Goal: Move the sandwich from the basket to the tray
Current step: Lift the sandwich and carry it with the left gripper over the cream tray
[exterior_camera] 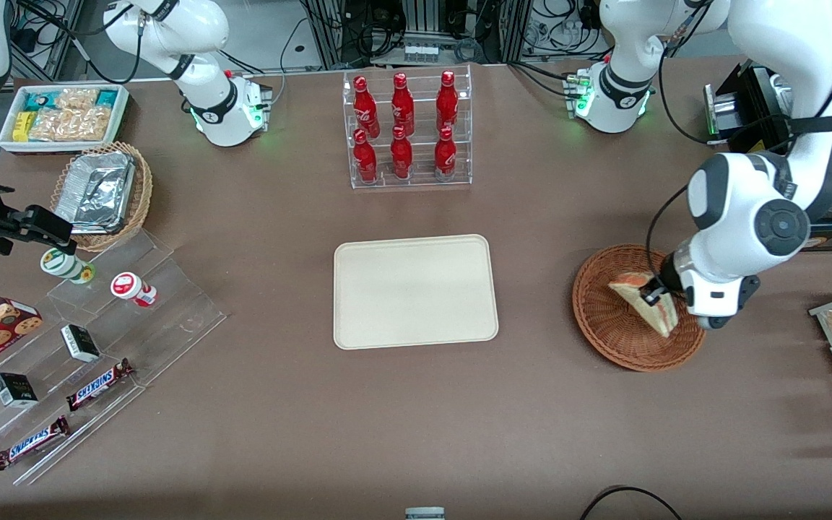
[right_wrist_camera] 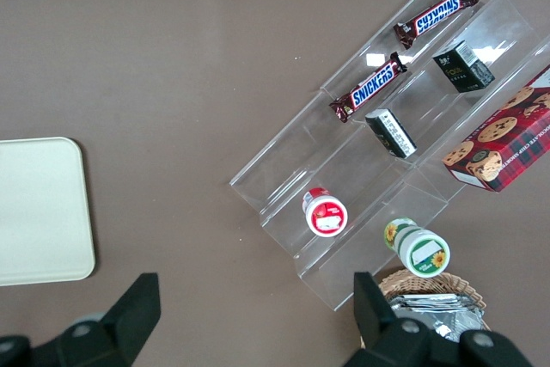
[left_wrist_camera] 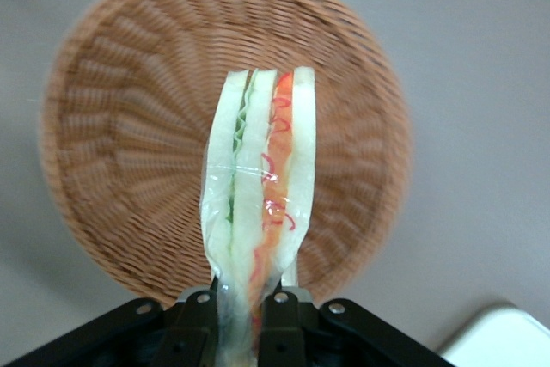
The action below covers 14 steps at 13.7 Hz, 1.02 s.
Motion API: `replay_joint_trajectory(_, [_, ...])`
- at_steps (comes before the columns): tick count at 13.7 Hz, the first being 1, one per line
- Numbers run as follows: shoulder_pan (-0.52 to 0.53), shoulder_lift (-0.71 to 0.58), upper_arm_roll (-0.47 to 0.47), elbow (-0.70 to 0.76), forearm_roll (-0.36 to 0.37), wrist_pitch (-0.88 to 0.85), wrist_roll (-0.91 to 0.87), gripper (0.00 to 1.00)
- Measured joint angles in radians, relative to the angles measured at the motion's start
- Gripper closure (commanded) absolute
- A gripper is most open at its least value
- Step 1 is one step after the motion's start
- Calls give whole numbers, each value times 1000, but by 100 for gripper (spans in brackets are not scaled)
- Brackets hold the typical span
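Above the basket (exterior_camera: 618, 318), toward the working arm's end of the desk (exterior_camera: 416, 419), the left arm's gripper (left_wrist_camera: 245, 320) hung with its fingers (left_wrist_camera: 196, 320) clamped on one end of the sandwich (left_wrist_camera: 258, 186). The wrapped wedge stood clear of the wicker, its green and red filling showing between pale bread slices. The tray (exterior_camera: 414, 290) lay flat near the middle of the desk, well apart from the basket and bare. A clear rack of red bottles (exterior_camera: 405, 126) stood farther from the front camera than the tray.
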Motion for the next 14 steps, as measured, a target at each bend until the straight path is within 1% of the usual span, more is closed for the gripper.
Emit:
replay_joint_trajectory(4, [-143, 22, -6, 65, 0, -21, -2, 100])
replay_joint_trajectory(7, [-267, 72, -9, 126, 0, -25, -3, 100])
replay_joint_trajectory(10, [-382, 169, -10, 246, -1, -79, -6, 100])
replay_joint_trajectory(14, [-510, 358, -14, 478, -1, -166, -7, 100])
